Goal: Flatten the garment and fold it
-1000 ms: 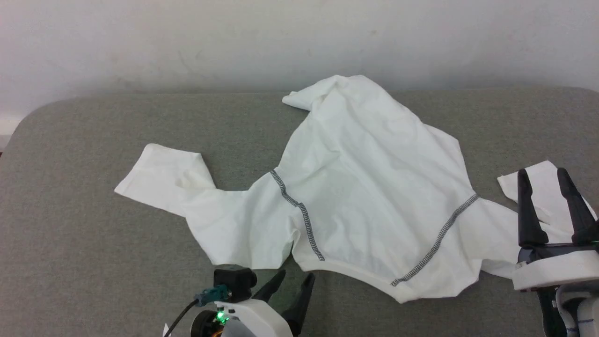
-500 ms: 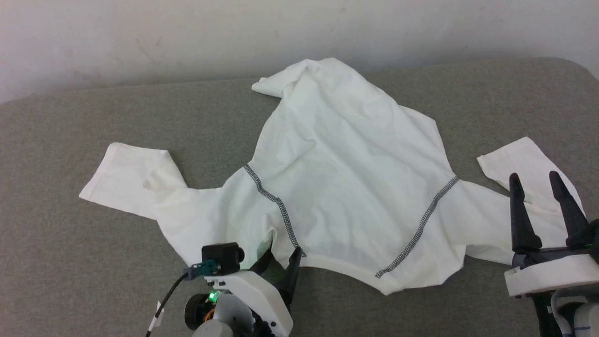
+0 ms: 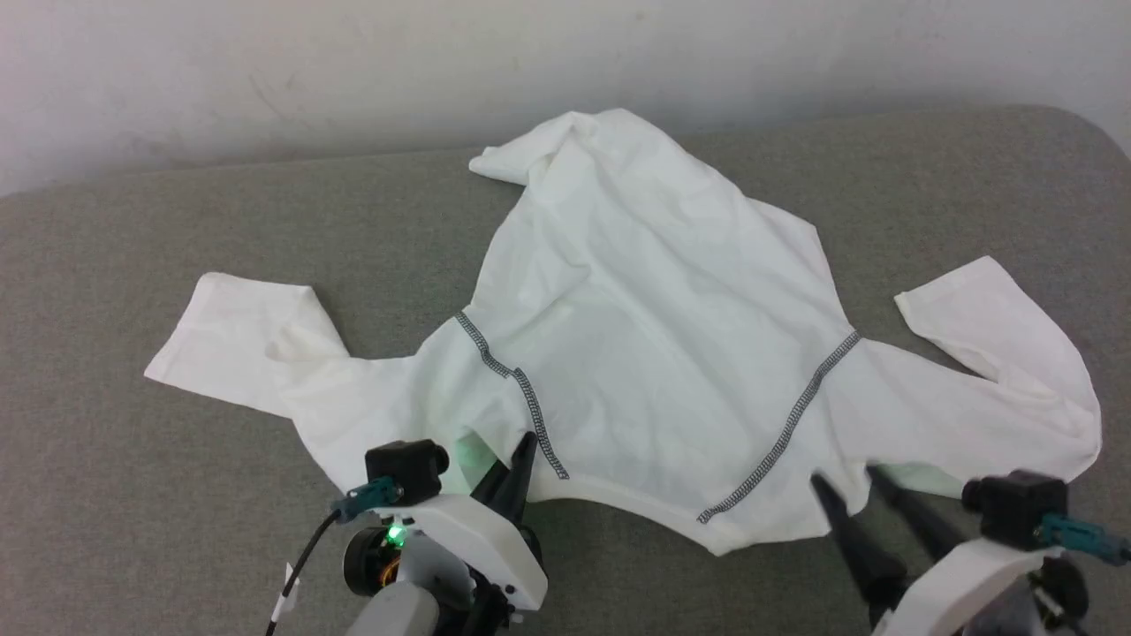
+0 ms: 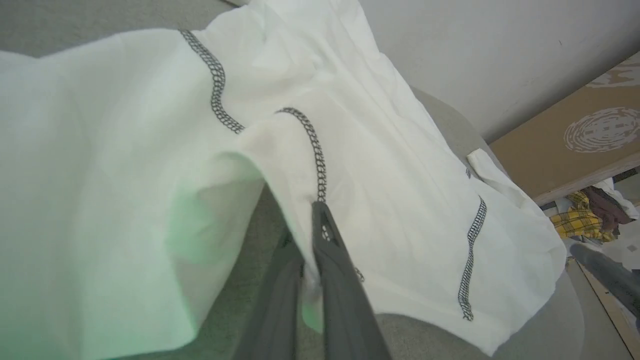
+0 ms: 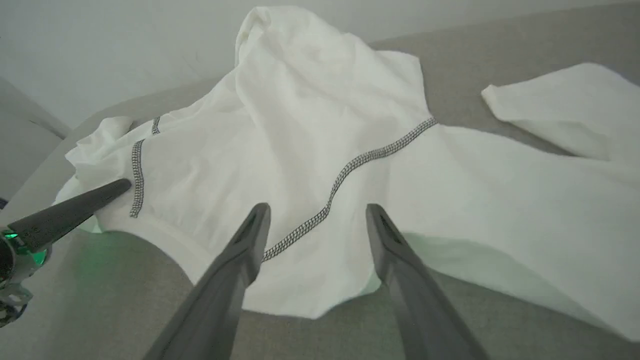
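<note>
The white garment (image 3: 654, 336) lies spread, still wrinkled, on the grey padded surface (image 3: 132, 486), sleeves out to both sides and dark zigzag seams running toward its near edge. My left gripper (image 3: 523, 446) is at that near edge by the left seam. In the left wrist view the left gripper (image 4: 311, 220) is shut, pinching a fold of the garment (image 4: 125, 150) beside the stitching. My right gripper (image 3: 853, 481) is open at the near edge by the right seam. From the right wrist, the right gripper (image 5: 317, 210) is spread above the garment (image 5: 300, 125), holding nothing.
A pale wall (image 3: 353, 71) rises just behind the surface. A brown board (image 4: 575, 145) and a pile of coloured clothes (image 4: 585, 217) lie beyond the surface's right end. The right sleeve (image 3: 998, 336) curls back close to my right arm.
The head camera has shifted. My left gripper moved forward onto the garment's near edge and shut on it. My right gripper swung from beside the right sleeve down to the near edge.
</note>
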Robot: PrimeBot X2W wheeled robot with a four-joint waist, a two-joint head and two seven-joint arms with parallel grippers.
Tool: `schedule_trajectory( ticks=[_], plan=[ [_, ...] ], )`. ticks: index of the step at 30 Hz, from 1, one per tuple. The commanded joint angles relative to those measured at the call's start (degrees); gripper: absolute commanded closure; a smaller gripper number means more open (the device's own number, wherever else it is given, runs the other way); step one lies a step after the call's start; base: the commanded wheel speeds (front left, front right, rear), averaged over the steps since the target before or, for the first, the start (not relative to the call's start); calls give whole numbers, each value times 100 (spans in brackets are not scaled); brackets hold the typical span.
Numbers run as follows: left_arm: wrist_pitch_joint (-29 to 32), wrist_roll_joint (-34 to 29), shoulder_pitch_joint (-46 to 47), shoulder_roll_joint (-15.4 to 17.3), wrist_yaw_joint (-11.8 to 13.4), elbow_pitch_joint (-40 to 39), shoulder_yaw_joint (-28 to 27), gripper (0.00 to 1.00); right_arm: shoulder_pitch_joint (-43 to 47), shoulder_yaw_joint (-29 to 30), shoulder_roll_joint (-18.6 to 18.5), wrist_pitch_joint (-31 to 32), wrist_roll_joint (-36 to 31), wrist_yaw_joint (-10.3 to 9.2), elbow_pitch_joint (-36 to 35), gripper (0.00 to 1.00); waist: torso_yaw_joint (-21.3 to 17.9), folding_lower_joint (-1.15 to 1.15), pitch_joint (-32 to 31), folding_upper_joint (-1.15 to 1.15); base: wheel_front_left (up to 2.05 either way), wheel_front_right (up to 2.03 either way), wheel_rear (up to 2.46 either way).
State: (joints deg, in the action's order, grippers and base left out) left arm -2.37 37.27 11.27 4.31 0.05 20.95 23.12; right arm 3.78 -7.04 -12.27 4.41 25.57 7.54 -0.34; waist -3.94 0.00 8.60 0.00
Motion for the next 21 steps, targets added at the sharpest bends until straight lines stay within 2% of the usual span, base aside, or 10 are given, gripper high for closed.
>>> schedule_trajectory(
  ticks=[1,4,7,9,15,21],
  plan=[
    [-105,-92,-28,34,-26,-17,18,100,261,-123,-98,541,570,-5,-129,0,65,0,-119,0,0,0,0],
    [-179,-137,-125,31,-29,-97,91,100,571,-144,-129,1418,1388,-5,-303,0,139,0,-198,0,0,0,0],
    [-221,-165,-184,22,-19,-202,156,100,727,18,35,1992,1812,-5,-337,0,241,0,-221,0,0,0,0],
    [-233,-206,-197,18,1,-271,208,100,740,225,231,2227,1859,-5,-225,0,314,0,-212,0,0,0,0],
    [-211,-272,-214,6,38,-452,344,100,409,655,755,2580,1891,-5,221,0,470,0,-160,0,0,0,0],
    [-160,-341,-195,16,53,-551,465,100,-3,912,909,2614,1788,-5,742,0,605,0,-91,0,0,0,0]
  ],
)
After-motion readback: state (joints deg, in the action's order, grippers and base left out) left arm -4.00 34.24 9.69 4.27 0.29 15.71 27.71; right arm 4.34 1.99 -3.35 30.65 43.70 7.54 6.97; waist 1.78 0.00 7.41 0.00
